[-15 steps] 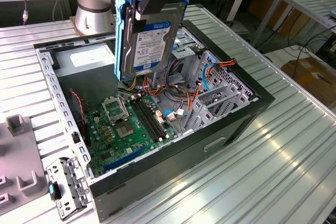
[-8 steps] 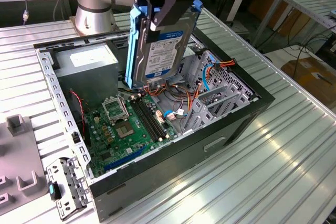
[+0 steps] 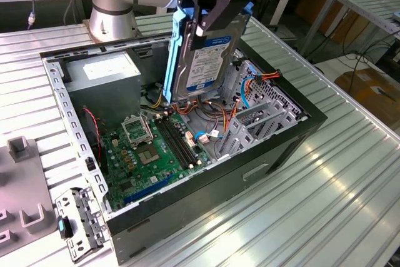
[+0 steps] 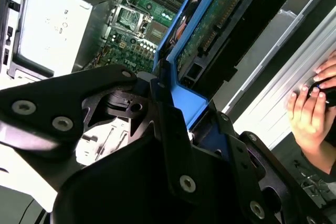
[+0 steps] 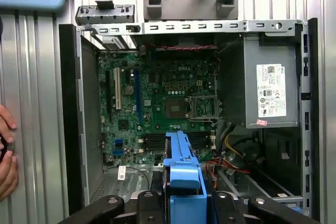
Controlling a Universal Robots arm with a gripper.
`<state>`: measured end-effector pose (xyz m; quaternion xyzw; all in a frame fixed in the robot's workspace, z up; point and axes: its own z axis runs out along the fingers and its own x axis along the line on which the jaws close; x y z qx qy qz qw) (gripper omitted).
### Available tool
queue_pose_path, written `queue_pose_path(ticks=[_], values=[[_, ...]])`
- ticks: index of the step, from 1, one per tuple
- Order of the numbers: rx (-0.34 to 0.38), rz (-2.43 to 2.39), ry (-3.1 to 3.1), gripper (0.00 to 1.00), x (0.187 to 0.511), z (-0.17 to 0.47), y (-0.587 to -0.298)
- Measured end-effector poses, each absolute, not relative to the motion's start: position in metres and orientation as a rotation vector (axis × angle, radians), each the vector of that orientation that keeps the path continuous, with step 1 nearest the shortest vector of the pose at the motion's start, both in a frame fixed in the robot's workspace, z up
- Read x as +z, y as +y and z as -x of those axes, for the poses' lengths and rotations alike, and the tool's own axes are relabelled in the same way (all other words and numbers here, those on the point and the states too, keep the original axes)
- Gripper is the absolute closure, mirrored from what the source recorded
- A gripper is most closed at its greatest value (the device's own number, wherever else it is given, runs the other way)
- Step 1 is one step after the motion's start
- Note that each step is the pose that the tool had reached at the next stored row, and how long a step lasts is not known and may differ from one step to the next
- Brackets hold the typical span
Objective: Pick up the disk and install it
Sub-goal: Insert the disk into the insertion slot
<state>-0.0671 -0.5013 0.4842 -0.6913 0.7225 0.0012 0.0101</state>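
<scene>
Nearest, a grey metal cage with a blue latch [image 3: 75,223] lies on the ribbed metal table [image 3: 312,217], just beside the open black computer case [image 3: 250,173]. Above its green motherboard [image 3: 156,148], the black gripper [image 3: 203,12] clamps the silver-grey, blue-railed disk [image 3: 206,60] upright, covering its top edge. Farther back sits a grey box [image 3: 103,79].

The open case [image 3: 187,211] has the held disk above it. Under the disk [image 3: 204,60], cables [image 3: 209,109] and a metal cage [image 3: 262,117] crowd it; a grey box [image 3: 103,76] fills one corner.
</scene>
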Motion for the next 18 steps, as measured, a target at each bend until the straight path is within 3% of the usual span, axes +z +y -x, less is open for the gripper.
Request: queue_pose_path(ticks=[9, 11, 18], values=[[0.004, 2.158, 2.256, 0.63, 0.484, 0.067, -0.501], [0.004, 2.158, 2.255, 0.63, 0.484, 0.064, -0.517], [0.004, 2.158, 2.256, 0.63, 0.484, 0.037, -0.519]])
